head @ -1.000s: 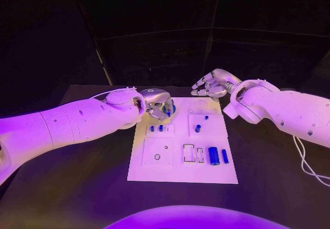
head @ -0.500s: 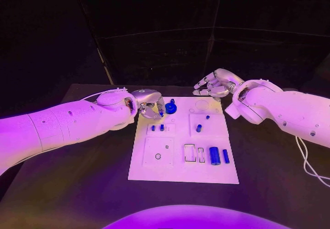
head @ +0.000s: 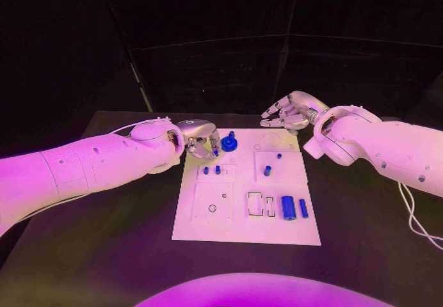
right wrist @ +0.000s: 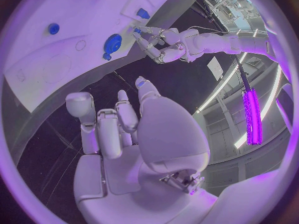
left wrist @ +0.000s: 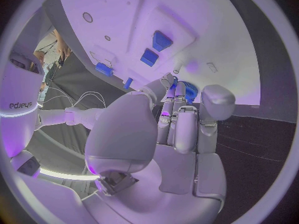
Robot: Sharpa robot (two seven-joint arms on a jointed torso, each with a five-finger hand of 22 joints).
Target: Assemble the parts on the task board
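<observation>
The white task board [head: 235,220] lies in the middle of the table. A blue round part with a peg on top [head: 229,143] stands at its far left corner. My left hand [head: 198,146] hovers just left of that part with a small blue peg in its fingers; in the left wrist view its fingertips [left wrist: 176,95] reach close to the blue round part [left wrist: 189,91]. My right hand [head: 290,112] hangs beyond the board's far edge, fingers apart and empty. Two blue cylinders [head: 287,208] lie at the board's near right. Small blue pegs [head: 210,170] and another peg [head: 267,171] stand mid-board.
The black table [head: 111,243] extends around the board on all sides. A white cable [head: 409,220] runs along the table's right side. The right wrist view looks past the board's corner [right wrist: 62,59] to the blue round part [right wrist: 112,42] and my left hand [right wrist: 163,46].
My left hand has drawn back to the left off the blue round part, which now stands free on the board. The right hand has hardly moved.
</observation>
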